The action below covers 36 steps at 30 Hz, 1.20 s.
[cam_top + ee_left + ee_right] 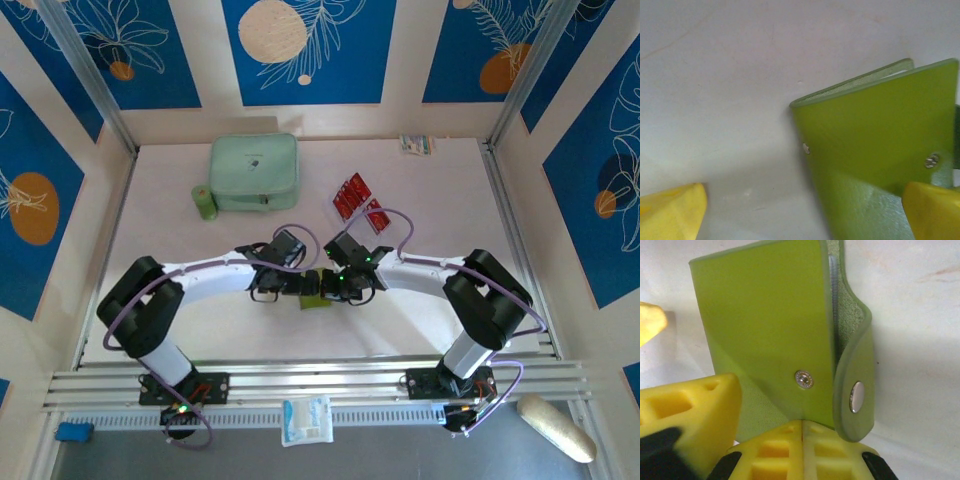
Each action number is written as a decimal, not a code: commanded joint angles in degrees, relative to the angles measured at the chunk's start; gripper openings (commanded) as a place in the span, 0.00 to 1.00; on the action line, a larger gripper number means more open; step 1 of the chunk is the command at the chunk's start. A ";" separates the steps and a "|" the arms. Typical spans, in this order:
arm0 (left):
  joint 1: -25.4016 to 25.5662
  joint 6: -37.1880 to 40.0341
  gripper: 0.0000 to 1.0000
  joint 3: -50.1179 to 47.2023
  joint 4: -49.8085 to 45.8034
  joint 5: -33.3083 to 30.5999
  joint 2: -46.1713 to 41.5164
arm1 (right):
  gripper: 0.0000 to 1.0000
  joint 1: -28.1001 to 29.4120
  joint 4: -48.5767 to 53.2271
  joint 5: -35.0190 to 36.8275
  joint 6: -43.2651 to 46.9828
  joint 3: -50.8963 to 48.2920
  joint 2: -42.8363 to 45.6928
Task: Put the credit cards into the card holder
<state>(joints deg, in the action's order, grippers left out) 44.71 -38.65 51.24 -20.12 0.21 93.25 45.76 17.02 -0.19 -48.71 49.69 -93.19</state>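
Note:
The olive-green card holder lies mid-table between my two grippers, its snap tab undone and its cover lifted off the textured lower leaf. My right gripper is shut, its yellow pads meeting on the cover's near edge. My left gripper is open, one finger on bare table and the other over the card holder, which reaches partway between them. Red credit cards lie behind the right gripper, apart from the card holder.
A large mint-green zip case sits at the back left with a small green roll beside it. A small packet lies at the back wall. A white pack and a beige object rest beyond the near rail.

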 commanded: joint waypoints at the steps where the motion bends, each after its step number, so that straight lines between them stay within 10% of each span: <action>1: 0.94 0.41 1.00 -0.90 -0.52 -2.33 1.64 | 0.00 -0.58 2.41 1.08 0.08 -0.16 4.33; 8: 2.16 3.02 1.00 0.26 -4.44 -6.57 3.43 | 0.00 -5.24 5.02 1.75 1.81 -0.80 9.76; 17: 3.34 4.04 1.00 0.92 -6.16 -9.17 4.04 | 0.26 -7.50 7.48 -0.32 5.40 2.45 6.37; 36: 3.43 3.50 1.00 0.61 -5.76 -9.54 4.07 | 0.25 -6.29 8.73 -0.60 7.31 7.39 -0.92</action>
<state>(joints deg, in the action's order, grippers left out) 47.81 -36.05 52.45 -21.45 -6.59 95.35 39.07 24.08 0.01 -42.37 55.61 -93.14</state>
